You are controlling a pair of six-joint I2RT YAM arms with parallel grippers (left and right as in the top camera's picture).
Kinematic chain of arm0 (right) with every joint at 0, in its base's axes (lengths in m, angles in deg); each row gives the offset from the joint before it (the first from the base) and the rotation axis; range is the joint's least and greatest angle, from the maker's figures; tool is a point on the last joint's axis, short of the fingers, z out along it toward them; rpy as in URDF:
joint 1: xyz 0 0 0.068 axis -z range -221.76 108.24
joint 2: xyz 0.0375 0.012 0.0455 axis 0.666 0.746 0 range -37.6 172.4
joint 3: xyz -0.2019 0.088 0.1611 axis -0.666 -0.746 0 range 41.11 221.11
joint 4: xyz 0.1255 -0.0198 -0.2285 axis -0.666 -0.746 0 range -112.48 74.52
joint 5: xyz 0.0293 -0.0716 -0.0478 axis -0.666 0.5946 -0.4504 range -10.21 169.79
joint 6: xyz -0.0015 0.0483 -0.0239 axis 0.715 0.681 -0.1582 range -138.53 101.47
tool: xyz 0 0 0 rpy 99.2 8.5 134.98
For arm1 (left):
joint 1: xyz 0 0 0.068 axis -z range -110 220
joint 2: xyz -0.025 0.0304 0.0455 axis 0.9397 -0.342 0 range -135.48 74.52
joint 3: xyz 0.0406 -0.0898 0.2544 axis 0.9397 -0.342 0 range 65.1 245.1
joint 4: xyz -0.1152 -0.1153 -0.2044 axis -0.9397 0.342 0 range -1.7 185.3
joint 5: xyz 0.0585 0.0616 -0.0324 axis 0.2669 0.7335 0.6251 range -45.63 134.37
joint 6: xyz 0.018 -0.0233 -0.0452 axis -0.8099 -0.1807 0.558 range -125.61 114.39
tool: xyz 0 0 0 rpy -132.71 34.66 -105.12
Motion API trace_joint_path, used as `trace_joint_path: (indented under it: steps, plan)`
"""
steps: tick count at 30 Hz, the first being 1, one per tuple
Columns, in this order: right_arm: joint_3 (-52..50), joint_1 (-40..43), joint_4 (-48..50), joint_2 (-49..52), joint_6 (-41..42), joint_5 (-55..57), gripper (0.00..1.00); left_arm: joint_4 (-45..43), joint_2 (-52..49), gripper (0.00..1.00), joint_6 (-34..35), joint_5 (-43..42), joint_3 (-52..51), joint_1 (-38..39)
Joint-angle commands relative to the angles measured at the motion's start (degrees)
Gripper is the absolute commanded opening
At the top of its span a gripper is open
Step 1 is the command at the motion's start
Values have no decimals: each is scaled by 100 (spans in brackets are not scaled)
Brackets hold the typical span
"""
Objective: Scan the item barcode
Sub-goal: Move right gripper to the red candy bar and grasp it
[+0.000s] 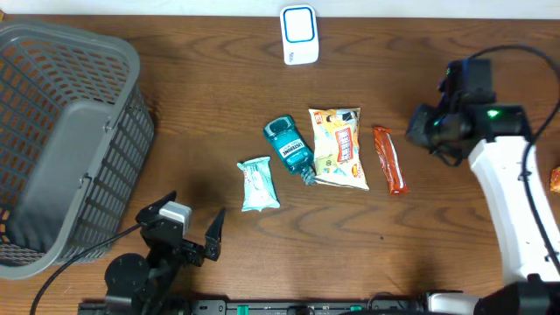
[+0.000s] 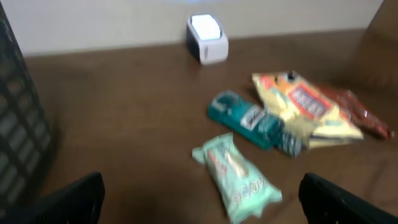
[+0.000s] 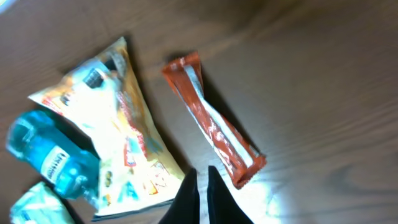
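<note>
Right gripper [image 3: 202, 179] fingers pressed together on nothing, tips well above the table, to the right of the red snack bar [image 3: 211, 134], bar flat right of the table's [image 1: 219, 114] centre, left gripper [image 2: 199, 190] spread wide, empty, near the front edge

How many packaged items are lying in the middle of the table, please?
4: a pale green packet leftmost, then a teal bottle, a yellow snack bag and a red bar wrapper rightmost. An orange thing at the picture's right edge is cut off, possibly another.
</note>
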Motion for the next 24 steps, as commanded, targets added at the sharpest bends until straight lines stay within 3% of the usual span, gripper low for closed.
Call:
trace_joint_path:
  steps: [1,11,24]
  plan:
    - [-479,-214,354,59,227,-151,1,415,4,99,28,-103,9,4]
    - [-695,-479,1320,483,378,444,1,2328,4,99,28,-103,9,4]
    - [-695,-511,1519,2181,420,570,1,2498,4,99,28,-103,9,4]
